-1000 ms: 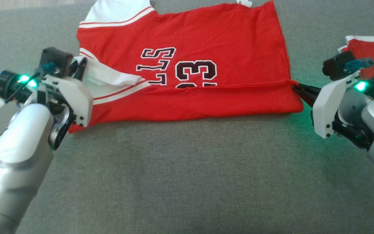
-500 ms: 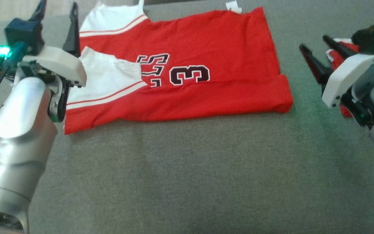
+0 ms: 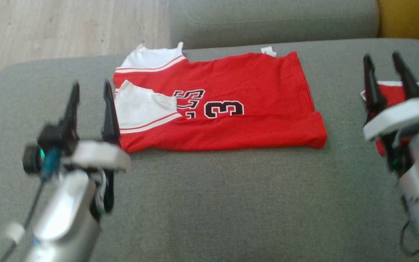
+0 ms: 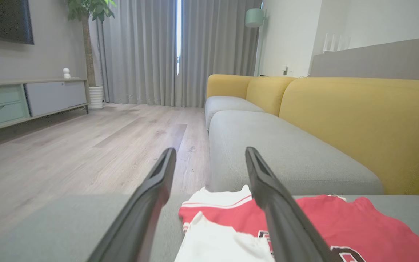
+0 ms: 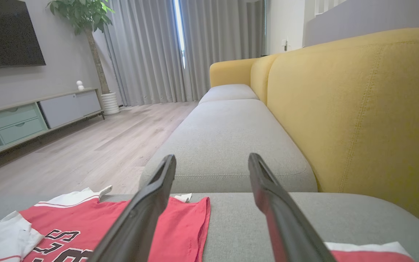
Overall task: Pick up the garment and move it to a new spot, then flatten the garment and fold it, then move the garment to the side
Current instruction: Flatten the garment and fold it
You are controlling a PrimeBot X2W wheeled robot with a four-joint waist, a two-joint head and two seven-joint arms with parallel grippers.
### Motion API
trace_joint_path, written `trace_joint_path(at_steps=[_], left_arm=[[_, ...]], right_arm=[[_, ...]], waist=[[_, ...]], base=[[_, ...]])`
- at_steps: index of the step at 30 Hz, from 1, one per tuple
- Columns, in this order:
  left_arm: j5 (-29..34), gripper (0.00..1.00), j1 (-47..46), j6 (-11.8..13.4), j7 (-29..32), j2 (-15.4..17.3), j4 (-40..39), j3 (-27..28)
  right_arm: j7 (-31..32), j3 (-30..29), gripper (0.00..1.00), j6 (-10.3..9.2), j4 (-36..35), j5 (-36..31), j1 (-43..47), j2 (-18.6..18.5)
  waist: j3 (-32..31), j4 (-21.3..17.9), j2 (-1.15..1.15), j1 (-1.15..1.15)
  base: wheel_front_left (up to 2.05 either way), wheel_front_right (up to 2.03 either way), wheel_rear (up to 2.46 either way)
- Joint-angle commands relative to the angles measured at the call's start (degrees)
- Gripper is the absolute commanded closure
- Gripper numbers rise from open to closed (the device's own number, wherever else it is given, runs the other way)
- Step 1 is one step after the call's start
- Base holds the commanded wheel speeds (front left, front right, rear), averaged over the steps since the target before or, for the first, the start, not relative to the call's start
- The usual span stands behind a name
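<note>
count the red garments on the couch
2. One jersey lies in the middle of the cushion. A second red garment lies at the right, partly hidden behind the right gripper. More may lie out of frame.

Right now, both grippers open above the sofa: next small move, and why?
Probably bring the left gripper down to the jersey's white sleeve end to start a second fold. The jersey lies flat with only its near edge folded over; the right gripper, too, hovers open and empty.
</note>
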Motion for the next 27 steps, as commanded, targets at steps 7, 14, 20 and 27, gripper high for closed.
trace_joint_path(at_steps=[7, 14, 20, 27], left_arm=[[5.4, 0.00, 10.2, 2.0, -0.6, -1.0, -10.6, 4.8], [9.5, 0.00, 17.8, 1.1, -0.6, -4.7, -13.5, 8.4], [11.9, 0.00, 16.8, -0.5, -0.6, -5.4, -10.9, 10.9], [11.4, 0.00, 9.8, -0.1, 4.2, -4.4, 2.0, 11.9]], right_arm=[[-0.8, -14.1, 0.00, -0.04, -15.7, -14.3, 15.5, 12.0], [-0.8, -18.4, 0.00, -0.04, -25.7, -17.8, 27.4, 16.3], [-0.6, -16.7, 0.00, -0.04, -28.3, -15.3, 27.9, 16.4], [0.5, -15.3, 0.00, -0.04, -30.6, -14.1, 25.4, 16.4]], waist=[[-1.4, 1.0, 0.00, 0.02], [-1.1, 0.9, 0.00, 0.02], [1.2, -0.2, 0.00, 0.02], [5.8, -2.4, 0.00, 0.02]], base=[[0.00, 0.00, 0.00], [0.00, 0.00, 0.00], [0.00, 0.00, 0.00], [0.00, 0.00, 0.00]])
